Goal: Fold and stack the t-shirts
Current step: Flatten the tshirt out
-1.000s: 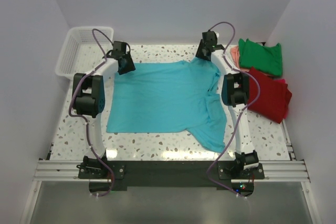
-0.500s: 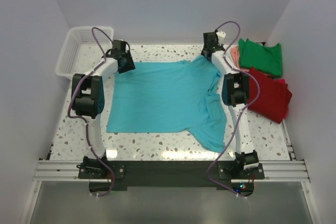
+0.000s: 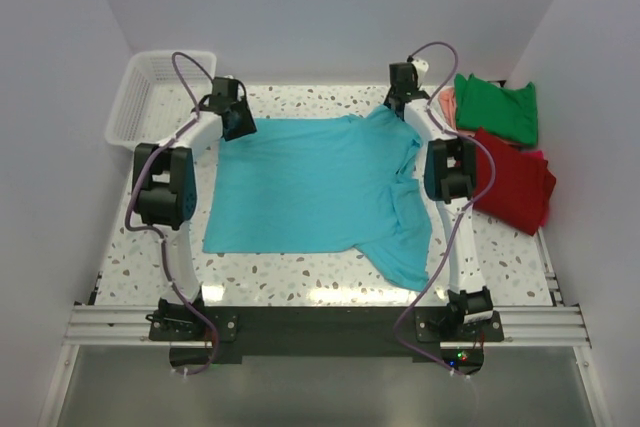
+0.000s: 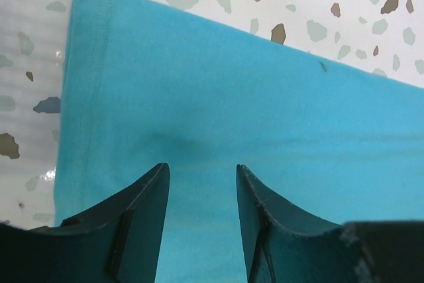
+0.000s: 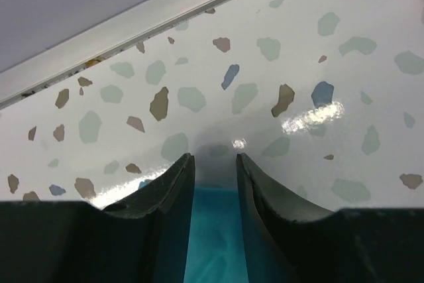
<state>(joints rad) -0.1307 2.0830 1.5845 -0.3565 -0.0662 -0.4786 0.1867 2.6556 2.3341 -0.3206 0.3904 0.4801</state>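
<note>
A turquoise t-shirt (image 3: 310, 187) lies spread flat across the middle of the table. My left gripper (image 3: 238, 123) hovers over its far left corner. In the left wrist view that gripper (image 4: 202, 171) is open, with only flat turquoise cloth (image 4: 232, 97) beneath it. My right gripper (image 3: 399, 102) is at the shirt's far right corner. Its jaws (image 5: 215, 160) stand apart on the table, with the shirt's edge (image 5: 215, 230) lying between the fingers. Green (image 3: 497, 107), red (image 3: 515, 182) and salmon-pink (image 3: 447, 103) t-shirts lie piled at the right.
A white lattice basket (image 3: 150, 97) sits at the far left corner. The speckled table (image 3: 300, 272) is walled at the back and on both sides. One sleeve of the turquoise shirt (image 3: 405, 257) trails toward the right arm's base.
The right gripper has shifted slightly toward the back wall at the shirt's far right corner. The left gripper has barely moved. The shirt lies as before.
</note>
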